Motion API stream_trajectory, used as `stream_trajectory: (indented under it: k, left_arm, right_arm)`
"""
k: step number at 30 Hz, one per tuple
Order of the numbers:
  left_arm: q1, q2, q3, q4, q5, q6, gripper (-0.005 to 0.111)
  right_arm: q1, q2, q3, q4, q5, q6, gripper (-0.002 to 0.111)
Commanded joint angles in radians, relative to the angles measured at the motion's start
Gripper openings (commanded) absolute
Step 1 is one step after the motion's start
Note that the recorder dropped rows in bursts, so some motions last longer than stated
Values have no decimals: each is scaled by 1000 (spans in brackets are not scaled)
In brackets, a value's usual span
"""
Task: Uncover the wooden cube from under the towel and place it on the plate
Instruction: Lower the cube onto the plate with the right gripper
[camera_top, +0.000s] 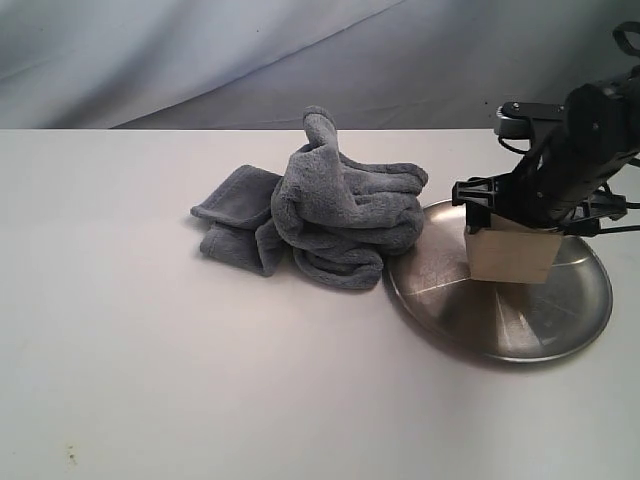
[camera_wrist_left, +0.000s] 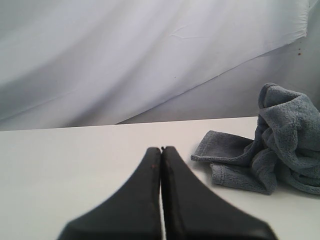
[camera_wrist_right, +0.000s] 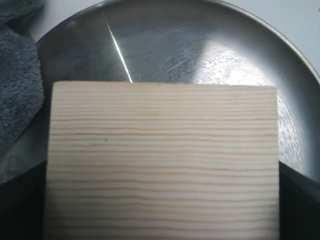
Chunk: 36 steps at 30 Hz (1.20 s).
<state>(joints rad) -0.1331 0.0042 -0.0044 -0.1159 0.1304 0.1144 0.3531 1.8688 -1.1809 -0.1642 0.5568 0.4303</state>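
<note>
Right gripper (camera_top: 520, 222): is holding the wooden cube (camera_top: 510, 258) from above, one finger on each side, opened only to the block's width and gripping nothing else.

Wooden cube: is sitting low over the far half of the plate (camera_top: 540, 320). Its underside is looking level with the metal, though contact cannot be confirmed.

Plate: is lying on the right of the table (camera_top: 150, 350), with its left rim meeting the towel (camera_top: 340, 215).

Towel: is lying bunched in a heap left of the plate, covering nothing that shows.

Left gripper (camera_wrist_left: 161, 165): is idling out to the left of the towel, high over the table, jaws pressed together and holding nothing.

Progress: the uncovering is looking finished and the carry to the plate all but done. What is remaining is judged to be letting go of the cube and lifting the right arm clear
</note>
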Motion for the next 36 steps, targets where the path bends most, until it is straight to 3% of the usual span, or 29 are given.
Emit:
stream_trajectory:
  k: [1, 7, 16, 18, 33, 36]
  left_arm:
    - [-5, -4, 4, -2, 0, -3, 0]
    - [-5, -4, 4, -2, 0, -3, 0]
    - [-5, -4, 4, -2, 0, -3, 0]
    - [-5, -4, 4, -2, 0, -3, 0]
    - [-5, -4, 4, -2, 0, -3, 0]
    - [-5, -4, 4, -2, 0, -3, 0]
  right_arm:
    - [-4, -11, -2, -4, -26, -14, 0]
    - [-4, -11, -2, -4, -28, -37, 4]
    - [-4, -11, -2, 31, -15, -37, 58]
    - [-4, -11, -2, 37, -7, -37, 65]
    - [-4, -11, -2, 37, 15, -37, 67]
    - [-4, -11, -2, 37, 8, -37, 76]
